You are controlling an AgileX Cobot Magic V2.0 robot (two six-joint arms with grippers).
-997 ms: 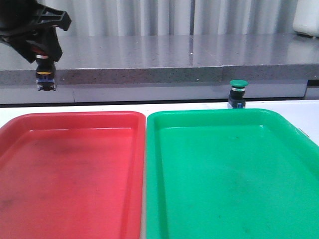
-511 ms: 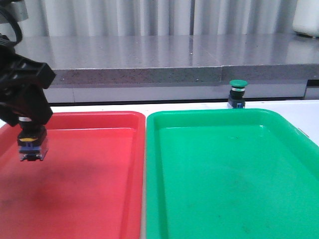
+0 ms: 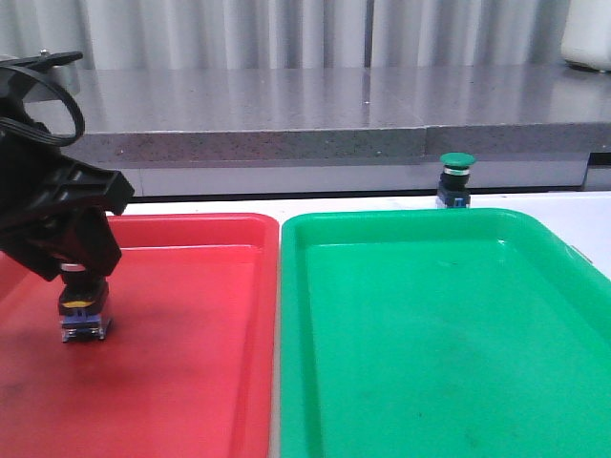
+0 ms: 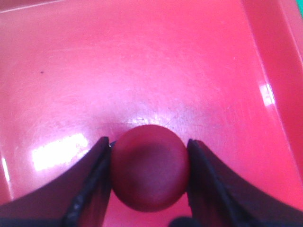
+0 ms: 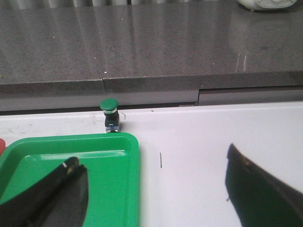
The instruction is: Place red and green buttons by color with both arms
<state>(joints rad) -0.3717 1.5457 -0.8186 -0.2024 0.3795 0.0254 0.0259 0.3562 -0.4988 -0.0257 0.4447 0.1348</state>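
Robot test bench in a lab

White desk (image 3: 382, 204) holding coloured sorting trays (image 3: 191, 286), grey stone ledge (image 3: 334, 105), pale curtain (image 3: 286, 33) behind.

Red button (image 3: 83, 310), seemingly gripped, in red tray (image 3: 191, 315)

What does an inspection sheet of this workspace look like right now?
Surface: white table, bare behind the trays but for the green button.
Job's things: red button held in the red tray; green button upright on the table behind the green tray.
Clutter: nothing seen.
End effectors: left end effector shut on the red button; right end effector open, empty.
Cables: black cable looped on the left arm.
Surroundings: grey counter, curtain behind.
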